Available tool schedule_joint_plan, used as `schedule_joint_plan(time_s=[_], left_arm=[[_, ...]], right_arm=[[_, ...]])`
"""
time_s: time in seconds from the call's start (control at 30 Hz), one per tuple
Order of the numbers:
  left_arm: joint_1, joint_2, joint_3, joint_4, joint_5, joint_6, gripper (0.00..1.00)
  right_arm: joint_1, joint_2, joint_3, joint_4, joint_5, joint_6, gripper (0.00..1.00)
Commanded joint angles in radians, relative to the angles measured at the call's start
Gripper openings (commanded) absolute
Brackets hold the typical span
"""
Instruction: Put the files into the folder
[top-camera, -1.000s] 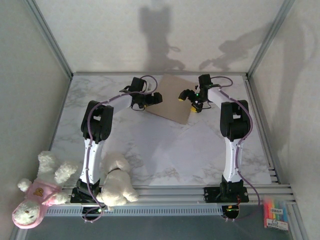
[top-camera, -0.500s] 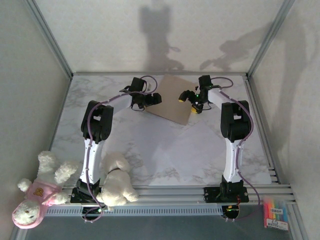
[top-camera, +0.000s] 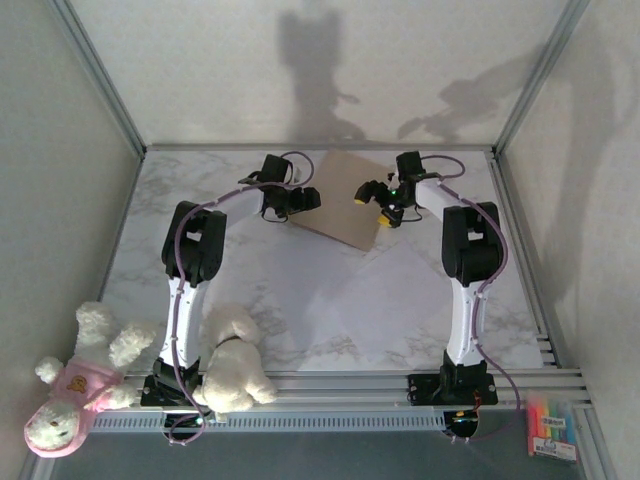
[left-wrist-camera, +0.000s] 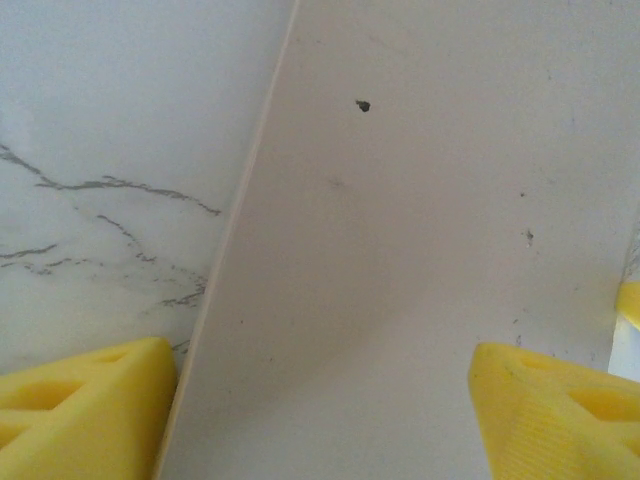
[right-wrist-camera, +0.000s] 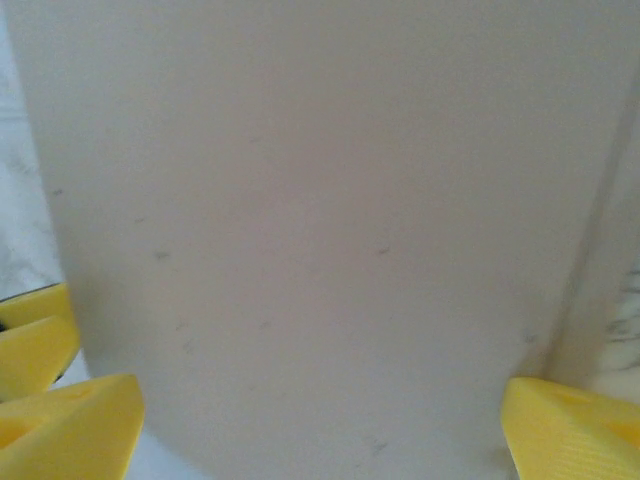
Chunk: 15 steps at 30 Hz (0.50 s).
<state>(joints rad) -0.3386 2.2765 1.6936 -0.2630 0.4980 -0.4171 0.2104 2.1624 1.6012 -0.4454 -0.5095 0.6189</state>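
Observation:
The tan folder (top-camera: 345, 200) lies closed and flat at the back middle of the table. My left gripper (top-camera: 306, 198) hovers at its left edge and my right gripper (top-camera: 373, 196) at its right side, both low over it. In the left wrist view the open left gripper (left-wrist-camera: 320, 410) straddles the folder's edge (left-wrist-camera: 225, 270), with one yellow fingertip (left-wrist-camera: 85, 400) over marble and the other over cardboard. The right gripper (right-wrist-camera: 320, 425) is open wide above the folder (right-wrist-camera: 320, 200), holding nothing. The files (top-camera: 400, 290) are a faint white patch on the marble in front of the folder.
Two plush toys sit at the near left, a white one (top-camera: 232, 372) by the left arm's base and a pink-shirted one (top-camera: 75, 385). A pack of coloured markers (top-camera: 552, 425) lies off the table at the near right. Metal frame rails border the table.
The left gripper's fingers have drawn slightly closer together. Both arms stay almost where they were over the folder.

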Motion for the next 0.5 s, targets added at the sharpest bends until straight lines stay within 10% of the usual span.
schedule_joint_plan(time_s=[0.0, 0.47], left_arm=[[-0.008, -0.018, 0.026, -0.027, 0.011, -0.001, 0.77], [-0.004, -0.012, 0.022, -0.029, -0.005, -0.014, 0.78]], right_arm=[[0.017, -0.074, -0.013, 0.045, -0.09, 0.014, 0.93], [0.009, -0.092, -0.022, -0.076, 0.016, -0.006, 0.93]])
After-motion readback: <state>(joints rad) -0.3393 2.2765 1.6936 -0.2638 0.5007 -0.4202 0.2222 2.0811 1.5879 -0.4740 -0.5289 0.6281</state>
